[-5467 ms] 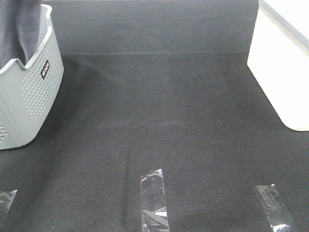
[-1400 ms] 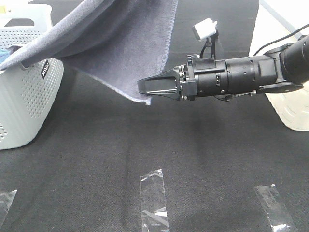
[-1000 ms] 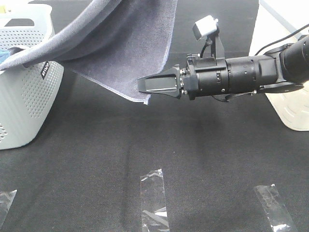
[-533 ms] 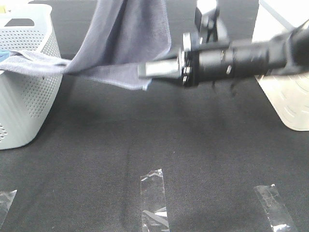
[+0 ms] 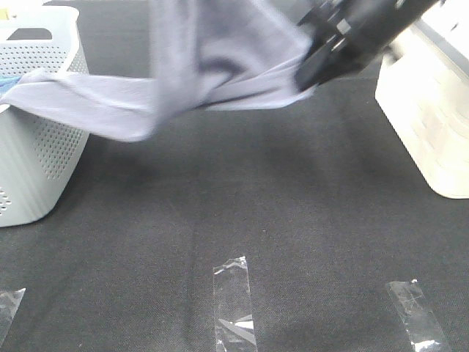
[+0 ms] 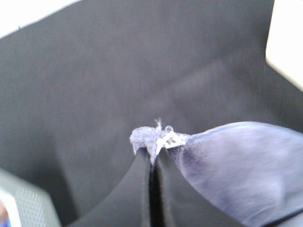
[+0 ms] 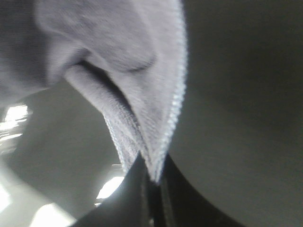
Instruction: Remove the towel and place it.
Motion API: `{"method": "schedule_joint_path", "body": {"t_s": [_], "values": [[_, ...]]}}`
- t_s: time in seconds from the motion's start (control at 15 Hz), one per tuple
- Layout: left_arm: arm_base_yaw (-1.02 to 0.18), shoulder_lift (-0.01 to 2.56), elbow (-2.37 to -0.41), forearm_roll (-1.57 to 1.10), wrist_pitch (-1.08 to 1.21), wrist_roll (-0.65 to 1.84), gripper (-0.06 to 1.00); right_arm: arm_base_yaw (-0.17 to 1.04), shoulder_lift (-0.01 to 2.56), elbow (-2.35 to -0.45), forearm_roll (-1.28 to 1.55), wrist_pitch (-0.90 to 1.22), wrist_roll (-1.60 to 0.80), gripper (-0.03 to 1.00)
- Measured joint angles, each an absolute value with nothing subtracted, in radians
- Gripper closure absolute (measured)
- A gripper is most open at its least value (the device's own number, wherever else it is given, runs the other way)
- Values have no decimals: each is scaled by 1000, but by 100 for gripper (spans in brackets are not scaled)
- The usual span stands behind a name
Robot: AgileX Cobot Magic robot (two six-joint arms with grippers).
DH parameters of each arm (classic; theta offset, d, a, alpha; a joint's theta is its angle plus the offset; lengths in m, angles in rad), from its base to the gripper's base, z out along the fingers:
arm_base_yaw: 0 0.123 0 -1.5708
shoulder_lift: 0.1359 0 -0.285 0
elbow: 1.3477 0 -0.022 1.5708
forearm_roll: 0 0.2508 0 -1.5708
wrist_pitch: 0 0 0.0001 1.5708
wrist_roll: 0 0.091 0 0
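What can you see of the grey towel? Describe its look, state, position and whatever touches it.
The towel is slate-grey, slightly purplish terry cloth with a paler stitched hem. It hangs in the air, sagging above the black tabletop, and looks blurred. The left gripper pinches one frayed corner; the right gripper pinches a hemmed edge. One end lies over the rim of the pale perforated basket.

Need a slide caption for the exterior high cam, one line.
Right gripper holding one end of the grey towel above the black tabletop, its far end draped over the white perforated basket.
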State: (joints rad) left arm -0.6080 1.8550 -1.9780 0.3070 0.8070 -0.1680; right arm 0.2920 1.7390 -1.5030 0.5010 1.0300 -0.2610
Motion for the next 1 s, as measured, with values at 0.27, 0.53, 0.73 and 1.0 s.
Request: {"method": "schedule_joint_path", "body": {"t_s": [0.27, 0.53, 0.73, 1.0], "values": [[-581, 1856, -2021, 309, 687, -192, 94, 292, 1739, -1790, 256, 1116, -99, 97], [-581, 1845, -2212, 319, 746, -183, 94, 292, 1738, -2093, 124, 1116, -83, 97], [-581, 1844, -2324, 366, 859, -132, 94, 292, 1738, -2236, 109, 1091, -84, 97], [-583, 1851, -2349, 479, 940, -121, 94, 293, 1744, -2258, 126, 1181, -111, 97]]}}
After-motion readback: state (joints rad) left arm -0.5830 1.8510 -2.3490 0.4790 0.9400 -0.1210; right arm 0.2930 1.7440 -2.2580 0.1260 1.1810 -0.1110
